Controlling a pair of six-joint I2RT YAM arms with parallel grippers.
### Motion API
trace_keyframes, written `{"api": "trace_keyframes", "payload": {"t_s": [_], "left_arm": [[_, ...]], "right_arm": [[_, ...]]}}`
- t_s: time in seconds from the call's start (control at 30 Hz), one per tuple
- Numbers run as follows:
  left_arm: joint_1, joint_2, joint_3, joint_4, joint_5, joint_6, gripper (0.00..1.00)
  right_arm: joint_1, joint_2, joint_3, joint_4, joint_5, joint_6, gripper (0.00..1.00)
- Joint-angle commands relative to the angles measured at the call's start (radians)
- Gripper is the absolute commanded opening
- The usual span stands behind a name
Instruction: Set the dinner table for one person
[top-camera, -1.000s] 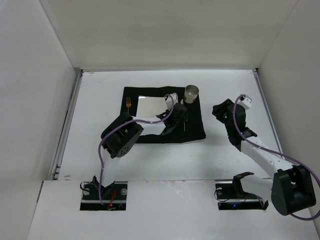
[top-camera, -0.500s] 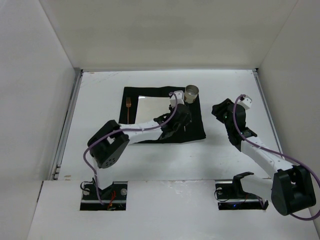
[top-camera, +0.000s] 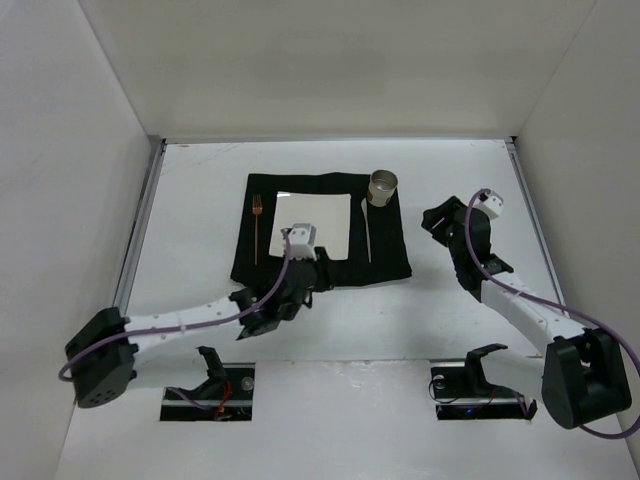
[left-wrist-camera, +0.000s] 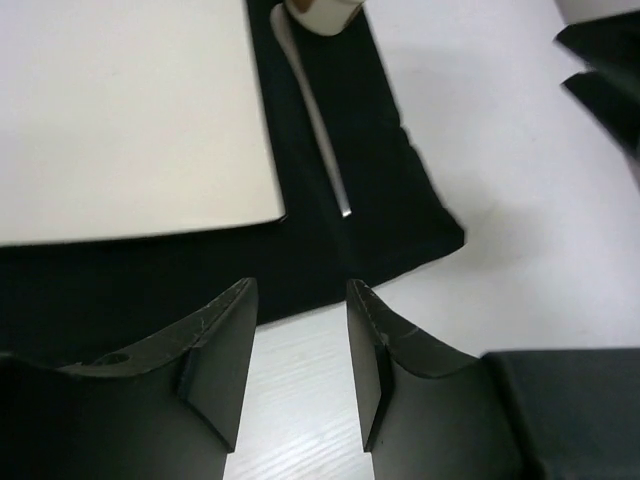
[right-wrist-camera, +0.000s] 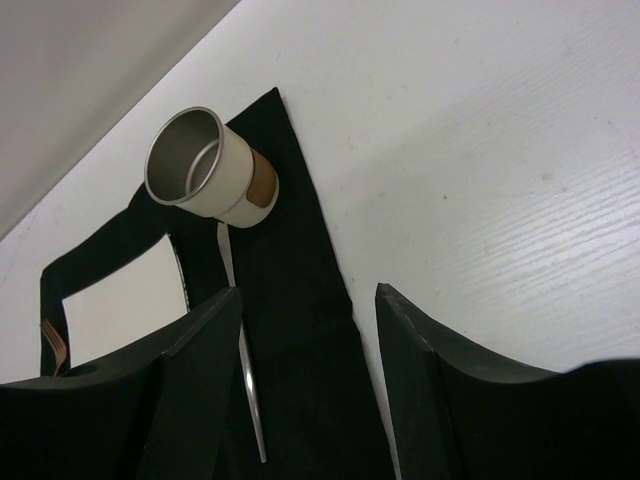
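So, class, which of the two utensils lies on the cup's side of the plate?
The silver one: it lies right of the plate, its tip by the cup. The copper fork lies left of the plate.

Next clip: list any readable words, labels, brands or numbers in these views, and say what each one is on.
None can be read in any view.
The cup has only a plain brown patch, with no lettering that shows.
The plate, fork, spoon, black mat and table show no markings.
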Motion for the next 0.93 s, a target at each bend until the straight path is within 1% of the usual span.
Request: {"api": "trace_keyframes", "payload": {"t_s": [0.0, 0.13, 0.2, 0.3, 0.4, 0.5, 0.63, 0.83, 0.9], "left_arm": [[-0.02, -0.19, -0.141, -0.058, -0.149, -0.012, 0.39], [0.021, -0.416, -0.273, -0.205, -0.204, -0.093, 0.39], [0.07, -0.52, -0.318, -0.302, -0.215, -0.142, 0.4], [0.154, -0.605, -0.346, -0.416, -0.206, -0.217, 0.41], [0.234, -0.619, -0.346, -0.492, -0.2, -0.265, 0.43], [0.303, -0.603, -0.35, -0.509, -0.178, -0.293, 0.44], [0.361, -0.579, -0.389, -0.461, -0.157, -0.297, 0.44], [0.389, -0.547, -0.43, -0.365, -0.141, -0.275, 0.42], [0.394, -0.52, -0.419, -0.352, -0.143, -0.256, 0.43]], "right_arm": [[-0.013, -0.011, 0.005, 0.054, 0.003, 0.002, 0.63], [-0.025, -0.002, -0.003, 0.067, 0.006, 0.006, 0.66], [-0.022, 0.014, -0.001, 0.07, 0.006, 0.008, 0.68], [-0.02, 0.046, 0.002, 0.085, 0.006, 0.009, 0.71], [-0.02, 0.06, 0.004, 0.088, 0.007, 0.016, 0.71], [-0.02, 0.054, -0.002, 0.1, 0.01, 0.017, 0.71], [-0.022, 0.028, -0.015, 0.101, 0.01, 0.022, 0.71], [-0.031, 0.02, -0.03, 0.12, 0.009, 0.035, 0.71], [-0.03, 0.029, -0.03, 0.124, 0.01, 0.039, 0.71]]}}
